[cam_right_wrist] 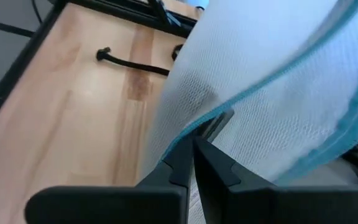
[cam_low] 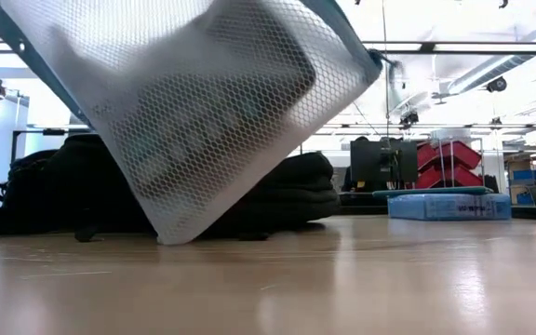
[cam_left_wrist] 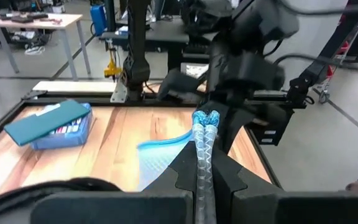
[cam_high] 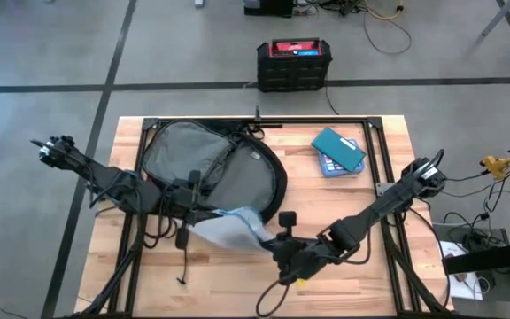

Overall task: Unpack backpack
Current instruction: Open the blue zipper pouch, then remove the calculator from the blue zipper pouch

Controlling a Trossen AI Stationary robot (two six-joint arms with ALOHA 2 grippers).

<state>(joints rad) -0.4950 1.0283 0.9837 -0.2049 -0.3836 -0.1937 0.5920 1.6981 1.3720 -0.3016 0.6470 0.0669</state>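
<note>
On the worktop [cam_high: 343, 275], toward its back-left part, lies the backpack [cam_high: 211, 173], black, unzipped, grey lining facing up, straps trailing off its near edge. Landmark = backpack.

Just in front of the backpack, lifted with one corner down by the wood: white mesh pouch [cam_high: 230, 229] with a teal edge. Both hands are clamped on it. Left hand [cam_high: 195, 213] sits at the backpack's near rim, fingers pressed together on the pouch's teal border, clear in its own wrist view [cam_left_wrist: 204, 165]. Right hand [cam_high: 277, 244] is in front-right of the backpack, jaws pinched on the mesh fabric [cam_right_wrist: 194, 149].

Risks, biggest first:
- Two hands on one soft pouch: if they pull apart or at different rates, mesh or seam could tear, or one grip could strip off.
- Right hand's hold looks thin, just a fold of mesh; contents' weight could slide it out and drop the pouch.
- Left arm is close over the backpack's straps; a snag could drag the backpack along.
- Setting down right of the backpack could bump the stack already there.

Counts: one backpack; two arms, two hands; one mesh pouch; right of the backpack, one blue case [cam_high: 342, 165] with one teal pouch [cam_high: 336, 147] on top; behind the backpack, off the worktop on the floor, one black crate [cam_high: 293, 66] with red top. Anything left inside the backpack: cannot tell.
</note>
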